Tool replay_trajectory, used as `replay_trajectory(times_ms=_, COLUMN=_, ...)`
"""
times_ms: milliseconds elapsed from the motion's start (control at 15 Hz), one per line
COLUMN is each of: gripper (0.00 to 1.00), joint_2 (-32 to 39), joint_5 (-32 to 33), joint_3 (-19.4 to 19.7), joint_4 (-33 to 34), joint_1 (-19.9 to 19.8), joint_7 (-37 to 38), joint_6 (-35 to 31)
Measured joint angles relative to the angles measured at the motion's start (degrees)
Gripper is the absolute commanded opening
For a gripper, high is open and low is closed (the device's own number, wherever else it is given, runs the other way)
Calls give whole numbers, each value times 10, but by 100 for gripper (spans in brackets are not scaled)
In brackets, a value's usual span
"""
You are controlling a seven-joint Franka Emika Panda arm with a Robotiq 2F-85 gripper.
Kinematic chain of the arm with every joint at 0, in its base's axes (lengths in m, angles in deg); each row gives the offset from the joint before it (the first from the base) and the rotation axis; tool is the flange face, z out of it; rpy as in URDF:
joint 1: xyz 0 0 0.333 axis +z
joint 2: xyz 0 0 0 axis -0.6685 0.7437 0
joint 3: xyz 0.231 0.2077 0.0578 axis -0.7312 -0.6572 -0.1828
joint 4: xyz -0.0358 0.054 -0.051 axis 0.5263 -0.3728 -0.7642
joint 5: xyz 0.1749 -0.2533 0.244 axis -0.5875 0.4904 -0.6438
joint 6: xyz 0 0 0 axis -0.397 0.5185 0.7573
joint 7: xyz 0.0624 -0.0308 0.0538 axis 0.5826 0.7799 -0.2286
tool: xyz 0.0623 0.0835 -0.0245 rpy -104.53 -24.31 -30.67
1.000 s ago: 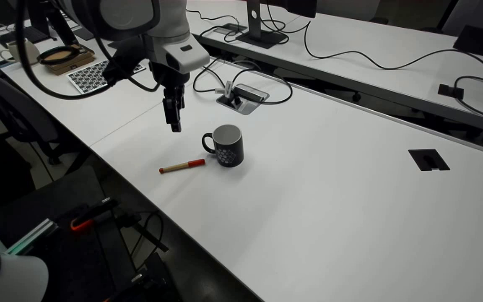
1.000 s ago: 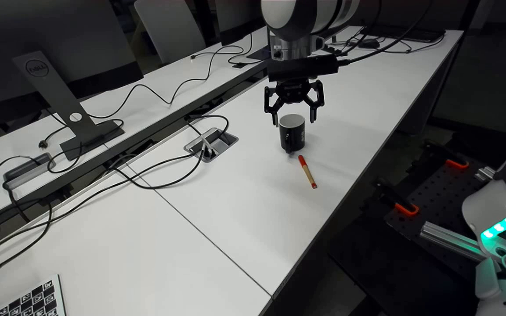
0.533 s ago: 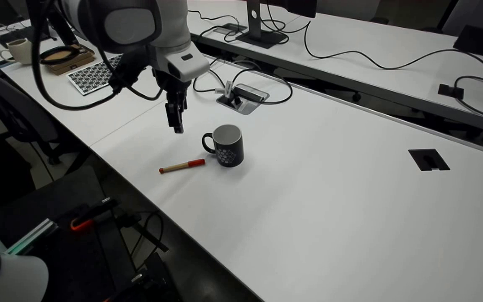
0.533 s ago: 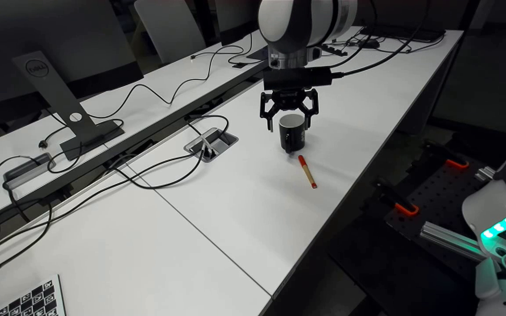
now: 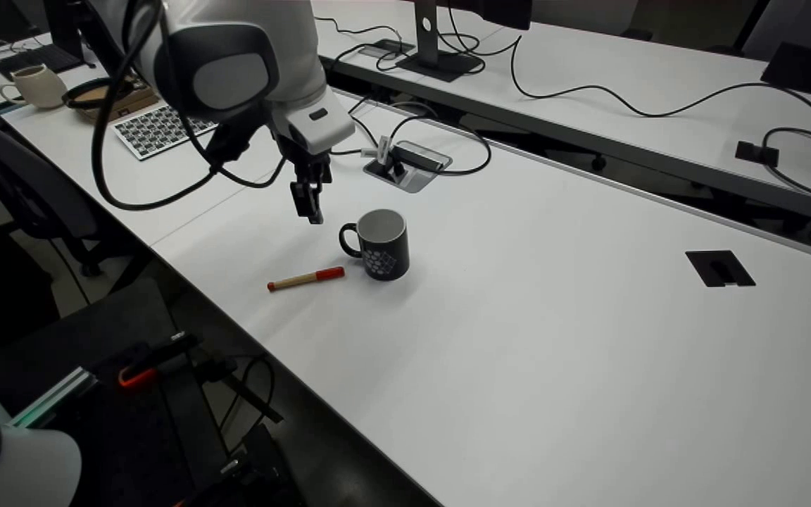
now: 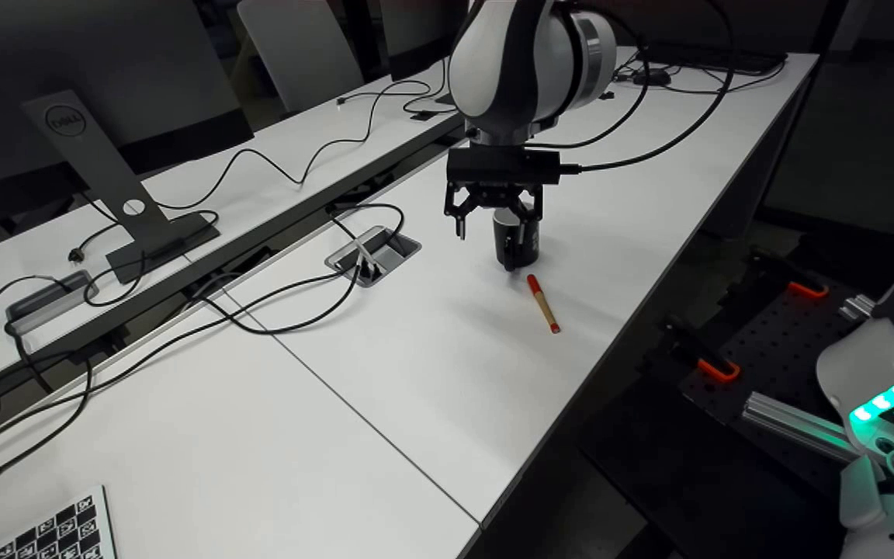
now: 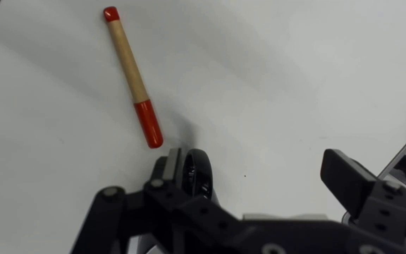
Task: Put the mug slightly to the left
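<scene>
We see the dark mug (image 5: 386, 253) upright on the desk (image 5: 553, 317) (a red-ended stick (image 7: 131, 68) lies near it); our pincer (image 6: 491, 230) hangs spread nearby.

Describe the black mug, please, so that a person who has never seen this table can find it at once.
On the white table, find the tan stick with red ends. Close to its longer red end, not touching it, stands the mug, upright. Unlike the cream cup farther back in an exterior view, it is black outside, pale inside, and carries a light print.
</scene>
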Motion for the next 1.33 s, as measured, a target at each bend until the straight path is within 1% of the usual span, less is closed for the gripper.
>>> replay_trajectory(times_ms=267, gripper=100, joint_2=21, joint_5=-36, joint_3=1, joint_4=6, joint_1=1, joint_7=21, joint_6=-32)
replay_trajectory(times_ms=400, gripper=100, joint_2=29, joint_5=-41, joint_3=3, joint_4=10, joint_1=1, joint_7=29, joint_6=-44)
replay_trajectory(times_ms=533, gripper=100, joint_2=37, joint_5=-40, joint_3=13, joint_4=12, joint_1=8, joint_7=37, joint_6=-54)
replay_trajectory(times_ms=733, gripper=100, joint_2=45, joint_5=-21, joint_3=51, joint_4=13, joint_1=35, joint_7=52, joint_6=-62)
replay_trajectory(times_ms=933, gripper=100, joint_2=48, joint_5=24, joint_3=103, joint_4=14, joint_1=73, joint_7=83, joint_6=-64)
replay_trajectory(times_ms=1067, gripper=100, joint_2=49, joint_5=54, joint_3=131, joint_4=15, joint_1=96, joint_7=103, joint_6=-64)
replay_trajectory(times_ms=1200, gripper=100, joint_2=51, joint_5=76, joint_3=147, joint_4=17, joint_1=112, joint_7=120, joint_6=-63)
replay_trajectory(times_ms=1333, gripper=100, joint_2=55, joint_5=89, joint_3=155, joint_4=21, joint_1=122, joint_7=131, joint_6=-62)
